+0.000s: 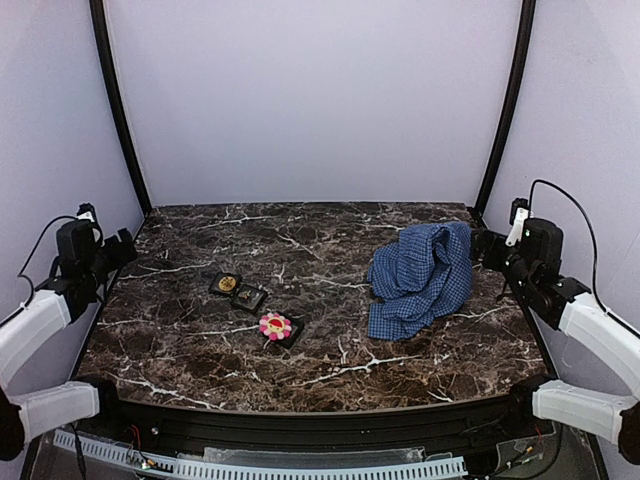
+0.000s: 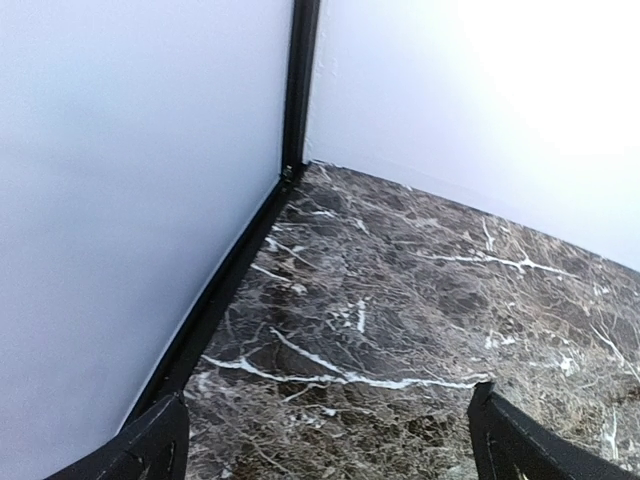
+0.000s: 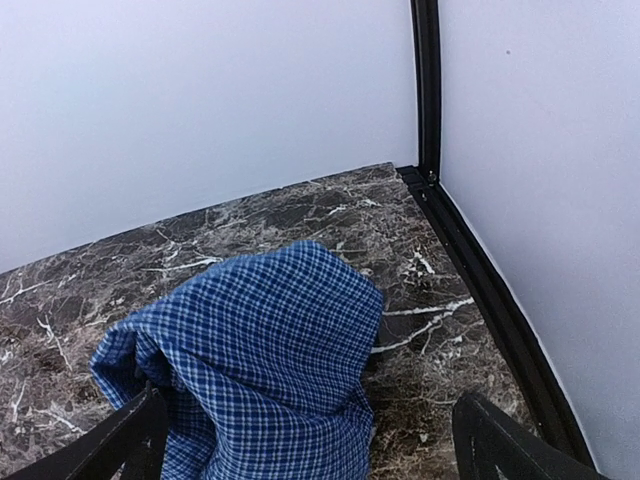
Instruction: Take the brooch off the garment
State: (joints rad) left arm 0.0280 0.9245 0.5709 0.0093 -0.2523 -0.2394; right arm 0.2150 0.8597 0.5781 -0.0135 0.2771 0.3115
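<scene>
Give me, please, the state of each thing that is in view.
Shirt: crumpled heap on the table, not held.
Tray: flat on the table, apart from the shirt.
Pink flower brooch: in the tray's nearest slot.
Left fingers: open, empty.
Right fingers: open, empty.

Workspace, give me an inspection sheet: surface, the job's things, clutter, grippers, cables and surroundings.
Surface: dark marble-pattern table with white veins.
Job's things: blue check shirt crumpled at the right; pink-and-yellow flower brooch lies in the near slot of the black tray, apart from the shirt.
Clutter: gold round piece in the tray's far slot; the middle slot is too small to tell.
Grippers: left gripper open and empty at the left edge; right gripper open and empty, close to the shirt.
Cables: left cable and right cable loop at the arms.
Surroundings: white walls, black corner posts.
</scene>
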